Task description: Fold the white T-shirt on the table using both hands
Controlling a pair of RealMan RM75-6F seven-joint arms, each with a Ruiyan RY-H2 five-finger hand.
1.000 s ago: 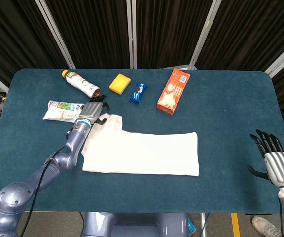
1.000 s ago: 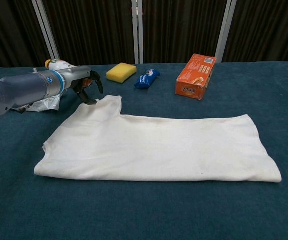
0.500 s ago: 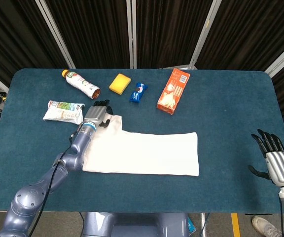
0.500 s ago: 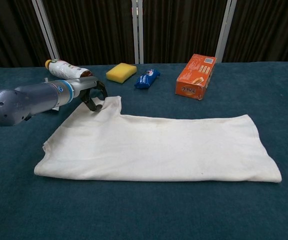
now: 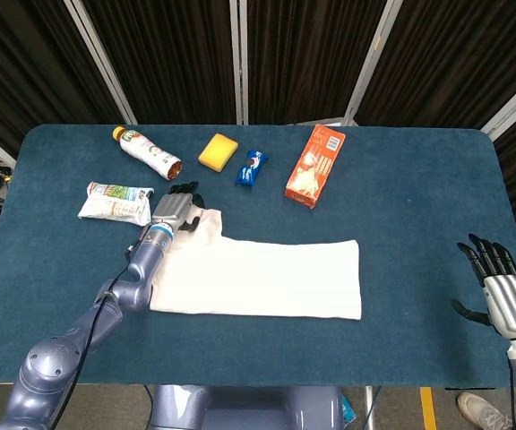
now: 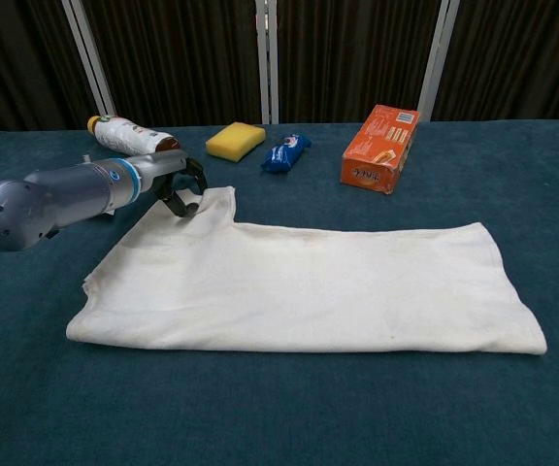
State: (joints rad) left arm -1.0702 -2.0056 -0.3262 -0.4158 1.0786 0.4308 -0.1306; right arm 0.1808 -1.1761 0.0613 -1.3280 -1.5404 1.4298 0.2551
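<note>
Even, bright light falls from overhead in both views, leaving only faint, soft shadows. The white T-shirt [image 6: 299, 282] reads slightly washed out, without hard glare. Focus is sharp throughout. Behind the counter [image 5: 401, 170], the dark curtains [image 5: 177, 54] stay dim. No obvious edge distortion.

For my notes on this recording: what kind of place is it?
Probably a robot test room, not a home: dark curtain panels behind a blue cloth-covered table, with an orange carton among assorted props.
</note>
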